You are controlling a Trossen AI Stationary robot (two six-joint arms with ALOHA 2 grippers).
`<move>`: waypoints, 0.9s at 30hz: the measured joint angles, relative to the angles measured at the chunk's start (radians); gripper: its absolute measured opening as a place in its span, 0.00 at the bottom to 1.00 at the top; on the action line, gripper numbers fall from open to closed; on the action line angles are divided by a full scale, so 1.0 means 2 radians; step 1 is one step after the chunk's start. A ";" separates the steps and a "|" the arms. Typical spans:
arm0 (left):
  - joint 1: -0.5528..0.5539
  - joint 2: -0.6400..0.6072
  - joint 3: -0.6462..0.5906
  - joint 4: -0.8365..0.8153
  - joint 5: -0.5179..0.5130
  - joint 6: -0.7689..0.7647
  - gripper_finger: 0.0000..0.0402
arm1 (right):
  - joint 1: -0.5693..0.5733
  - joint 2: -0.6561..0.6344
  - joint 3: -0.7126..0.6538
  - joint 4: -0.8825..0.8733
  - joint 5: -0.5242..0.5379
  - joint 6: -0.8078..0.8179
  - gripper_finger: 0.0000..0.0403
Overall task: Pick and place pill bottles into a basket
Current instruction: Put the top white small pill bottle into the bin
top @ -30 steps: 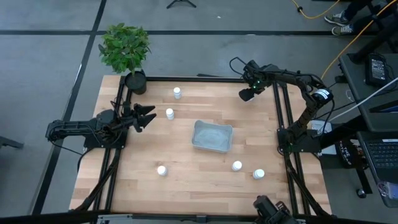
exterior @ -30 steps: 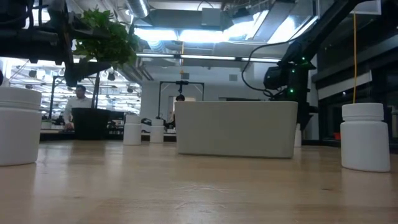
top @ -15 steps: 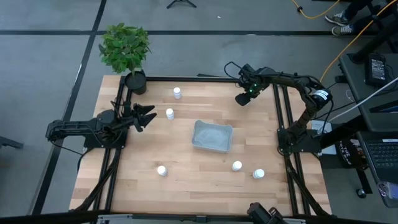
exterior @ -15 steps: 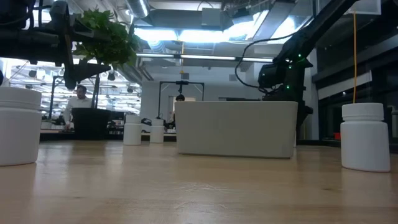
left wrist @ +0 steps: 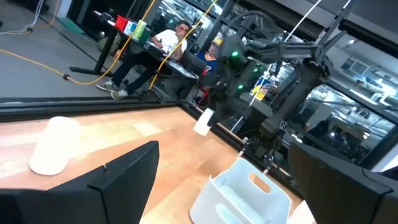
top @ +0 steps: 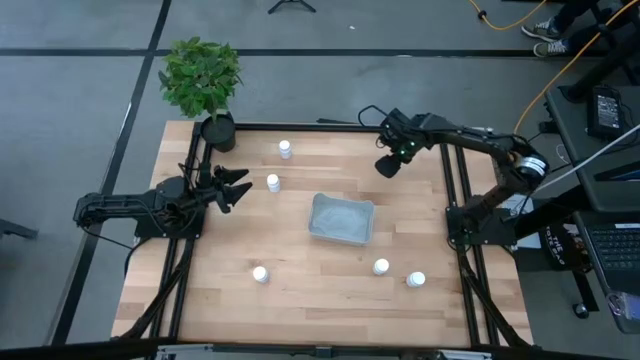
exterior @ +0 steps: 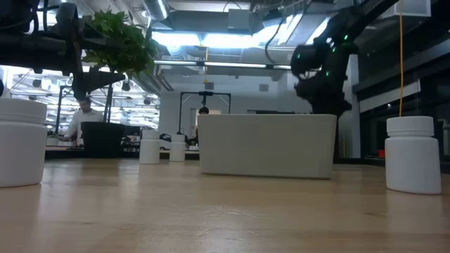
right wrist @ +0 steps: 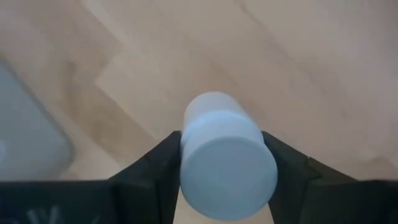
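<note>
My right gripper (top: 386, 166) is shut on a white pill bottle (right wrist: 227, 163) above the table, to the far right of the grey-blue basket (top: 342, 218). My left gripper (top: 236, 187) is open and empty at the table's left, beside a bottle (top: 272, 183). Other bottles stand upright on their bases: one at the far side (top: 285, 149), one near left (top: 260, 273), two near right (top: 381, 266) (top: 416, 279). In the low view the right gripper (exterior: 320, 74) hangs above the basket's wall (exterior: 267, 146). My right gripper pinches the bottle's two opposite sides (right wrist: 186, 155) between its two fingers (right wrist: 155, 171), just under the cap. The fingers come from above, pointing down. The bottle stands upright in the hold, cap up, lifted clear of the table.
A potted plant (top: 203, 85) in a black pot stands at the far left corner. Black frame rails (top: 450, 200) run along the table's left and right sides. People sit in the room beyond the table (left wrist: 168, 40).
My right gripper has gone toward the table's left and near edges, closer to the basket, and has risen with the bottle in its fingers.
</note>
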 joint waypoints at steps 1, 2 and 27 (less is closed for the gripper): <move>0.000 0.000 0.000 -0.004 0.000 0.000 0.87 | 0.005 -0.011 0.000 -0.002 0.000 0.002 0.43; 0.000 0.000 0.000 -0.010 0.000 0.000 0.87 | 0.009 -0.022 0.001 -0.006 0.000 0.004 0.43; 0.000 0.002 0.000 -0.017 0.037 -0.019 0.87 | 0.190 -0.099 0.290 -0.131 0.003 0.035 0.43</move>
